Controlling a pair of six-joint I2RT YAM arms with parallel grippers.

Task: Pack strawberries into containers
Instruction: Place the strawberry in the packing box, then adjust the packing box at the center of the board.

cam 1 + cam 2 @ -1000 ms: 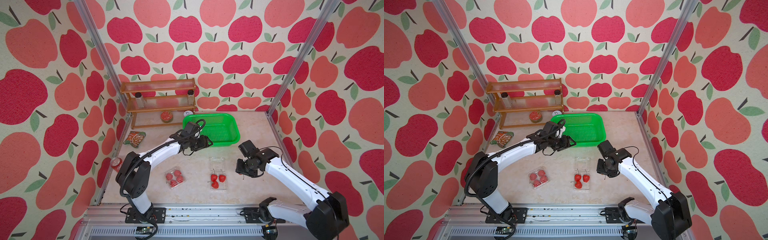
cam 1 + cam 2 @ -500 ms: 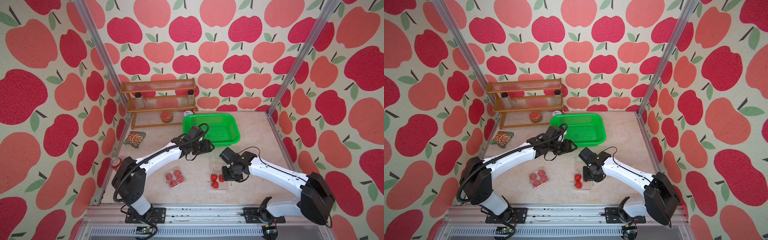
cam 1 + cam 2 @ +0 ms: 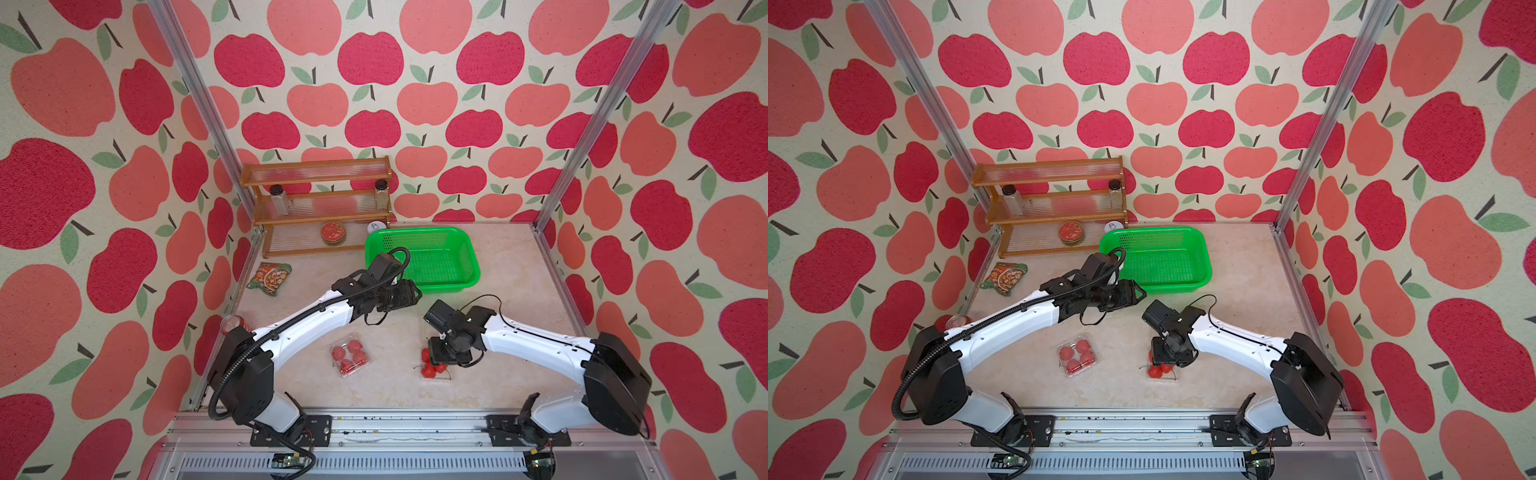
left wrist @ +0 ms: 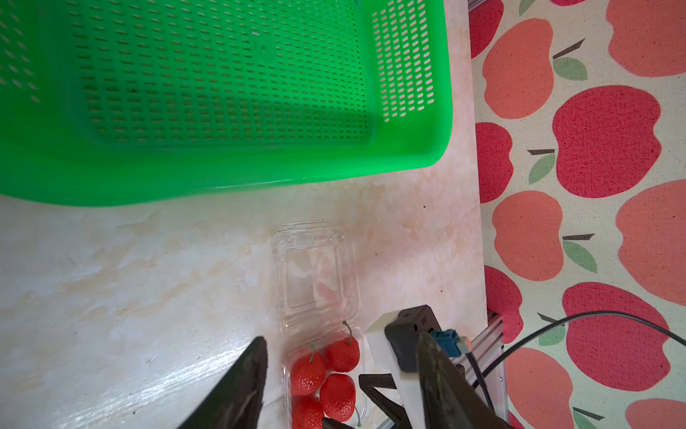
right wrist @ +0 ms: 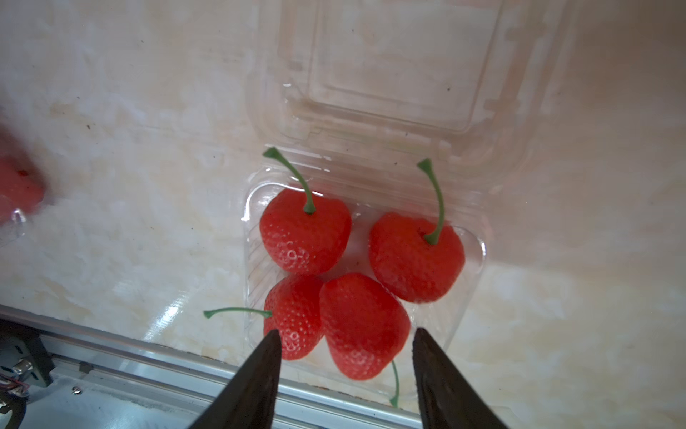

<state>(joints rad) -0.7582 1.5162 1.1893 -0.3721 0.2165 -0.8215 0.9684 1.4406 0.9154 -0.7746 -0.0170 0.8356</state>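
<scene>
The right gripper (image 5: 343, 334) has its fingers (image 5: 260, 371) apart and holds nothing. It is just above four strawberries (image 5: 304, 237) in an open clear box (image 5: 473, 256), whose lid (image 5: 389, 55) lies flat behind it. That box sits near the front edge of the table (image 3: 395, 386). The left gripper (image 4: 341, 340) is also spread and empty, near the front rim of the green basket (image 4: 222, 174). A second clear box (image 3: 349, 357), apparently closed on four more berries, lies near the front edge on the left arm's side.

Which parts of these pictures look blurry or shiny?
Right wrist view: the small glossy red strawberries are sharp, the right claw is a dark soft-edged shape, light glares off the pale marbled tabletop. Left wrist view: the near rim of the big green perforated plastic basket is blurred.
</scene>
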